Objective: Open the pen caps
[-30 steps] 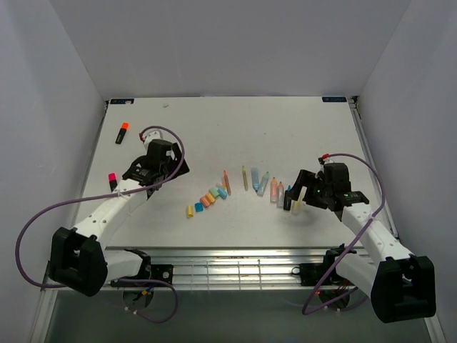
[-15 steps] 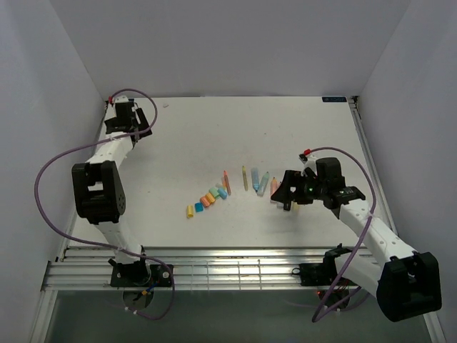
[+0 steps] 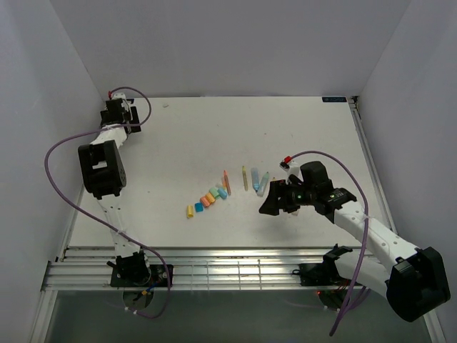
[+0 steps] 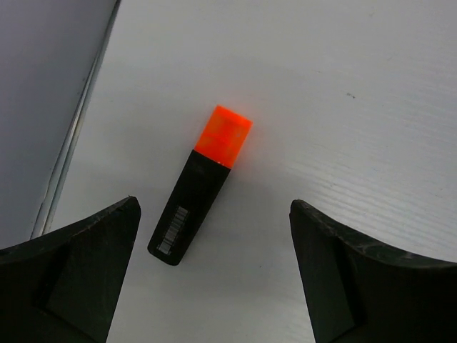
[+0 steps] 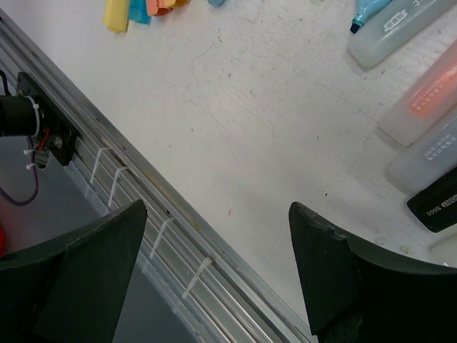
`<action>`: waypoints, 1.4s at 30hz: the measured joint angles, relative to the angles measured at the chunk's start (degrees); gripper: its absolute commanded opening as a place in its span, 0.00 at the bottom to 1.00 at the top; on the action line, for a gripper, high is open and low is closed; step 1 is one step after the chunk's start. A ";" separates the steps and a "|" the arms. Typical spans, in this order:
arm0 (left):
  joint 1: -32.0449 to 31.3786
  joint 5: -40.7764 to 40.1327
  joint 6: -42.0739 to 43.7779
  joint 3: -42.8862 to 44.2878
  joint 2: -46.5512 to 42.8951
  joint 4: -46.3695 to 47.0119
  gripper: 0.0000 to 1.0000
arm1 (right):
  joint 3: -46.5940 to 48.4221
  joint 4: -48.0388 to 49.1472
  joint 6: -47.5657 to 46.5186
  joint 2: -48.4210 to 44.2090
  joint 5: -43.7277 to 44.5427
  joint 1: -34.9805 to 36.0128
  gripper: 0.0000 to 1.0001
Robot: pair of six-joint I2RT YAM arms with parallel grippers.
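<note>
A black marker (image 4: 193, 207) with an orange cap (image 4: 224, 136) lies near the table's left edge. My left gripper (image 4: 214, 207) is open above it, with the marker's butt end between the jaws near the left finger. In the top view the left gripper (image 3: 118, 114) is at the far left corner and the marker is hidden. Several loose caps (image 3: 207, 199) lie in a row at mid-table. Pastel pens (image 3: 255, 180) lie to their right. My right gripper (image 3: 270, 204) is open and empty over bare table in front of the pens.
The right wrist view shows the yellow, blue and orange caps (image 5: 136, 11) at top left, pastel pens (image 5: 421, 100) and a black marker (image 5: 435, 201) at right, and the table's front rail (image 5: 164, 207) with cable ties. The left wall and table edge (image 4: 75, 143) are close to the left gripper.
The left arm has swung from mid-left to the far left corner, over the orange-capped marker. The right gripper has moved left and forward, off the pens.
</note>
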 measured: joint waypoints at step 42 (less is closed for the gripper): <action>5.49 17.40 9.29 18.29 12.35 -13.27 0.62 | -0.63 -0.33 -1.14 -0.22 0.24 0.24 0.85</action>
